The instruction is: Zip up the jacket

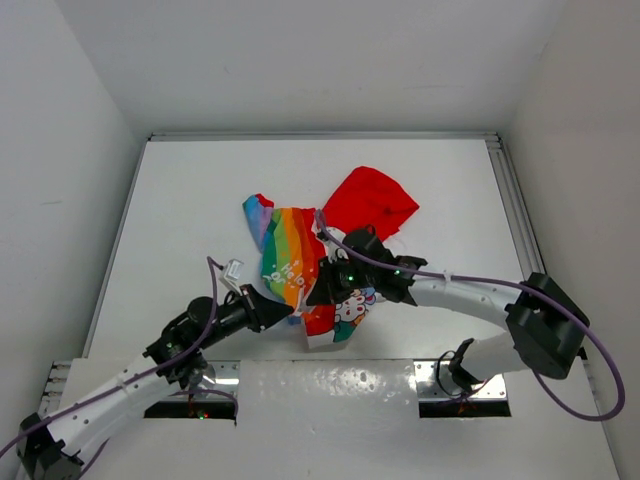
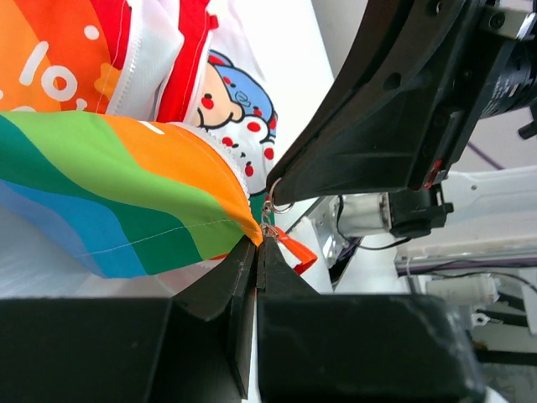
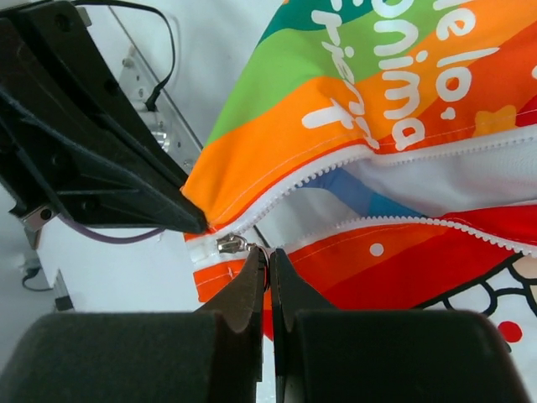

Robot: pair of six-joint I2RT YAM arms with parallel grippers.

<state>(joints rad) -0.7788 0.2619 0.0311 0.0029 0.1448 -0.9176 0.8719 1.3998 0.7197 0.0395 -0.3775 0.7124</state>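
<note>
The jacket [image 1: 298, 262] lies crumpled mid-tabletop [image 1: 180, 200], its zipper teeth [image 3: 336, 164] parted. The left end effector [image 2: 258, 250] is pressed together on the orange hem corner [image 2: 235, 210]. Just beside it, the right end effector [image 3: 269, 264] pinches the zipper pull [image 3: 252, 247].

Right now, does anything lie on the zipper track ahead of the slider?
Nothing visible does. The right claw holds the slider by its pull at the jacket hem; the teeth ahead lie bare, only spread apart, as far as they show.

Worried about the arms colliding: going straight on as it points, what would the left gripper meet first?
The jacket hem it pinches, then, seemingly right behind, the right gripper at the zipper pull.
</note>
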